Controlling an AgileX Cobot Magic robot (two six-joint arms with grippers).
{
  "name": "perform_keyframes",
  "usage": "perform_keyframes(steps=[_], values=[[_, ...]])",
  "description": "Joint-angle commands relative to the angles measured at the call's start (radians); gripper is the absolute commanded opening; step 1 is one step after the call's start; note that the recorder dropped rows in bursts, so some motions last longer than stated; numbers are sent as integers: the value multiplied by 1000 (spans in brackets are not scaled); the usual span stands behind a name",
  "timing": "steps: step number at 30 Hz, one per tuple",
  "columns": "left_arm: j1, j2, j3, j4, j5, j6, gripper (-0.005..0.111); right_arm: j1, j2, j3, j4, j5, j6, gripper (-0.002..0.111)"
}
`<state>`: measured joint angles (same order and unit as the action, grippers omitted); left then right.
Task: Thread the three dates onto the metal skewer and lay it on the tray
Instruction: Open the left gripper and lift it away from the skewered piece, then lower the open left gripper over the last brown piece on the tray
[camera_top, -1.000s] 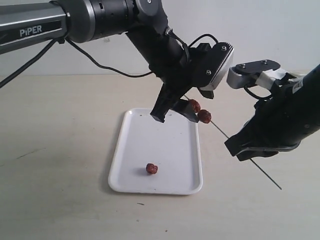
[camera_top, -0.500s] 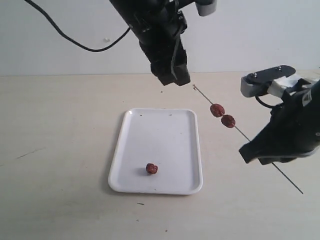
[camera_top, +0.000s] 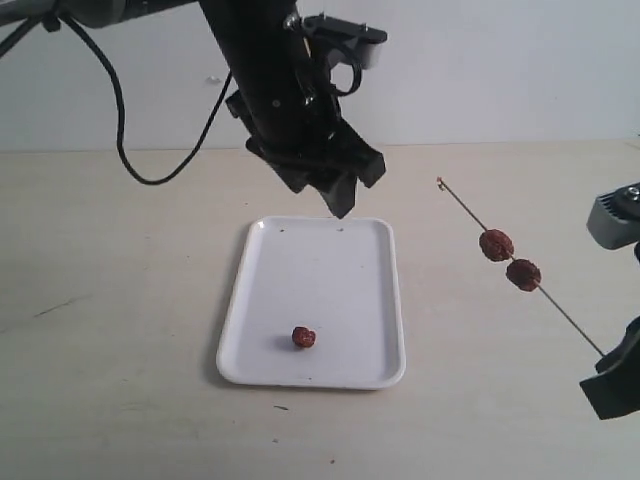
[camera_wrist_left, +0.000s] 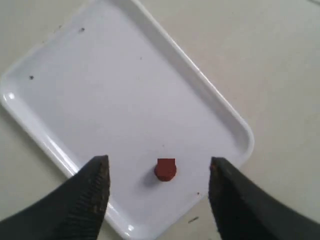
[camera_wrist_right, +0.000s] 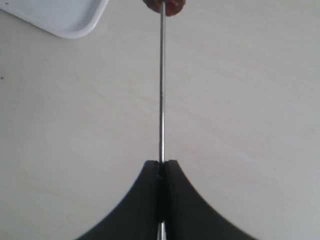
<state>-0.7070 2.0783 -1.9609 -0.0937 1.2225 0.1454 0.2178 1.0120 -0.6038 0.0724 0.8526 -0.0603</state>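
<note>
— What sort of place is this?
— A robot lab bench, by the look of it. A black robot arm (camera_top: 270, 90) hangs over a plain beige worktop (camera_top: 110, 390), and a loose black cable (camera_top: 118, 120) droops from it.
— Anything else?
— A plain white wall (camera_top: 500, 70) stands behind. A second arm (camera_top: 612, 385) shows at the right. A white tray (camera_top: 330, 260) lies on the worktop.

The tray (camera_top: 330, 270) is white, the three dates (camera_top: 303, 337) reddish-brown, the metal skewer (camera_top: 570, 320) grey, the left gripper (camera_top: 335, 195) and right gripper (camera_wrist_right: 161, 164) black, the table (camera_top: 120, 380) beige.
</note>
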Motion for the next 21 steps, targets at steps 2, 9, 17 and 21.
perform_keyframes(steps=[2,9,17,21], values=[[-1,5,137,-76,-1,-71,58,-5,-98,5,-33,75,10,0],[-1,5,378,-78,-121,-71,58,-5,-127,5,-30,95,8,0],[-1,11,390,-131,-295,-79,58,-5,-127,5,-30,91,0,0],[-1,48,390,-134,-301,-139,58,-5,-127,5,-30,91,-11,0]])
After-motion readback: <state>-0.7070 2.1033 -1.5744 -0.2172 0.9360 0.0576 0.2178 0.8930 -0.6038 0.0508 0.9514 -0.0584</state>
